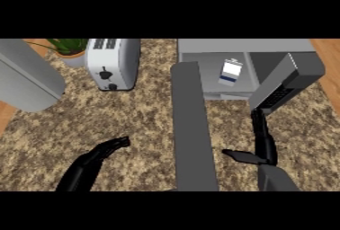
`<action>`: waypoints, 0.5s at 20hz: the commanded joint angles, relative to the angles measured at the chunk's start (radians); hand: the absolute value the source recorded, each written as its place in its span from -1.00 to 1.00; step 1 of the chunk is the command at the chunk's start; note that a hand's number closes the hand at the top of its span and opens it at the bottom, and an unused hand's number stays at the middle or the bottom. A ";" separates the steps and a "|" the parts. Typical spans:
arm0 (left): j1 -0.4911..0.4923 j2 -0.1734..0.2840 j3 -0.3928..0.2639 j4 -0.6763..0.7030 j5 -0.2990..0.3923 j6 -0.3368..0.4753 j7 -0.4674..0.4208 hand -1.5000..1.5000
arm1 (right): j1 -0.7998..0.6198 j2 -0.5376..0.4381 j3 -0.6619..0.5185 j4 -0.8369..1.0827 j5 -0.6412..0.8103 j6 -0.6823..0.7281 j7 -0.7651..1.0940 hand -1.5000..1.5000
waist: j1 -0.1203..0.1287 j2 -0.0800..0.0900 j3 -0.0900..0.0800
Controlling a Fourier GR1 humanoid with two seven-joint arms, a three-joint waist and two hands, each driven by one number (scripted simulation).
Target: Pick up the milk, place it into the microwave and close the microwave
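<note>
The milk (230,72), a small white carton with a blue band, stands inside the open grey microwave (212,45) at the upper right. A long grey door panel (192,130) runs from the microwave's left front corner down toward me. A slanted grey panel with dark buttons (285,83) sits at its right front. My right hand (260,150) is open; its straight fingers (257,117) reach up to that panel's lower end, thumb out to the left. My left hand (106,150) rests open over the counter at the lower left, holding nothing.
A white toaster (113,63) stands at the upper middle, with a potted plant (69,49) to its left. A large rounded grey object (26,76) fills the upper left. The speckled counter (139,117) lies between my hands; wooden floor shows at both sides.
</note>
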State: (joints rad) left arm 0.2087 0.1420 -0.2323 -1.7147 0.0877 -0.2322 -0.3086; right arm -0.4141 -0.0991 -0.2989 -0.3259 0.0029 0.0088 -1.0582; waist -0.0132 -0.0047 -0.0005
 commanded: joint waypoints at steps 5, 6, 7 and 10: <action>-0.083 -0.036 -0.087 0.133 -0.166 0.042 -0.014 1.00 | 0.206 0.005 0.049 -0.244 -0.045 0.173 -0.046 -1.00 | -0.008 0.000 -0.001; -0.049 0.011 -0.094 0.094 -0.177 0.014 -0.007 1.00 | 0.222 0.016 0.057 -0.307 -0.054 0.158 -0.012 -1.00 | -0.009 -0.003 -0.002; -0.074 0.015 -0.077 0.124 -0.173 0.010 -0.010 1.00 | 0.262 -0.024 0.054 -0.360 -0.073 0.209 0.004 -1.00 | -0.016 -0.003 -0.002; -0.084 0.041 -0.151 0.128 -0.267 -0.002 -0.004 1.00 | 0.317 -0.010 0.081 -0.489 -0.082 0.185 0.071 -1.00 | -0.021 -0.006 -0.003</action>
State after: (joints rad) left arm 0.1449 0.1622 -0.3233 -1.6059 -0.0962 -0.2249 -0.3241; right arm -0.1727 -0.1114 -0.2428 -0.6707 -0.0592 0.1377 -1.0014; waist -0.0254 -0.0074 -0.0022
